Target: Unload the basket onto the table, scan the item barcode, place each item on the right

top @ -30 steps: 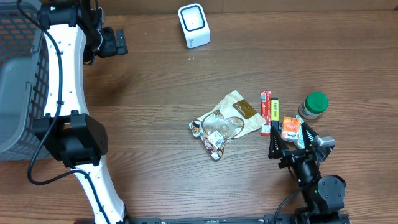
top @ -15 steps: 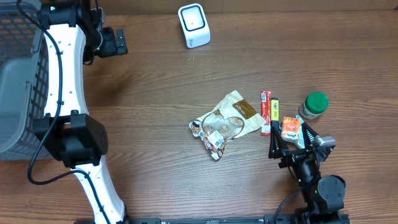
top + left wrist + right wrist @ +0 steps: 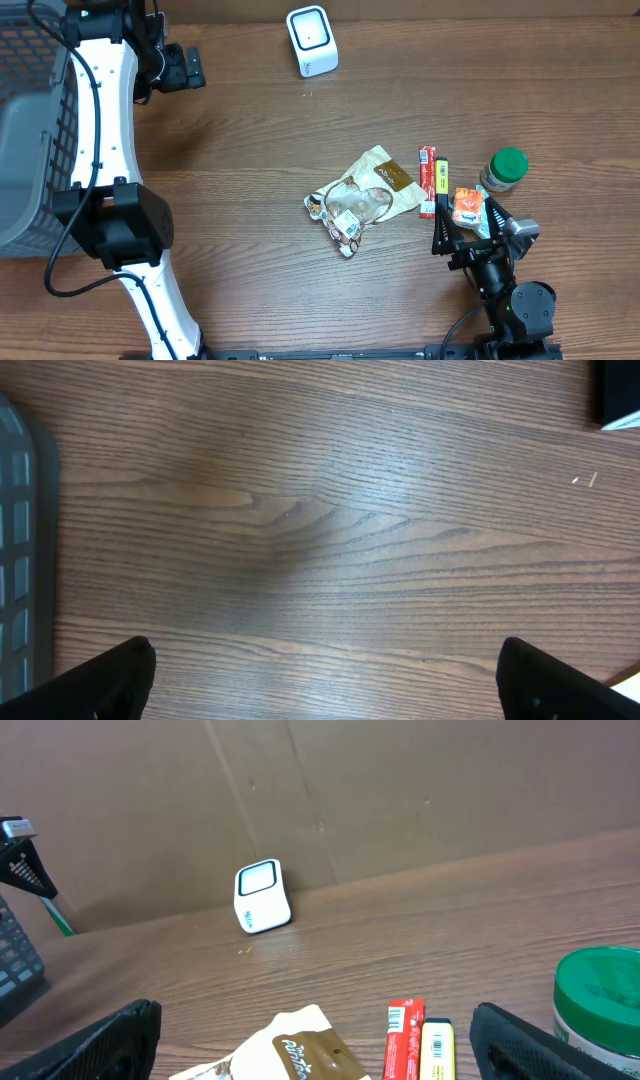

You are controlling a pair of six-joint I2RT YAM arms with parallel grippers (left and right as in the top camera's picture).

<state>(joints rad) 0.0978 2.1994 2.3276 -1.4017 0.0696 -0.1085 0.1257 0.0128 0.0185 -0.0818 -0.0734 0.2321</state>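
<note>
Right end effector (image 3: 465, 222), jaws spread and empty, at the near edge, an orange packet (image 3: 467, 208) showing between its fingers from overhead; nothing lifted, so pickup, presentation and scan all remain; snack pouch (image 3: 365, 195), possibly the intended item, flat at centre, long axis diagonal, brown end toward the far right; barcode scanner (image 3: 312, 40) at the far edge; left end effector (image 3: 188, 68) released over bare tabletop (image 3: 250, 150).

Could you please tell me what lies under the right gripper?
An orange packet shows between the open fingers of the right gripper. A teal item beside it runs under the gripper, out of sight.
</note>
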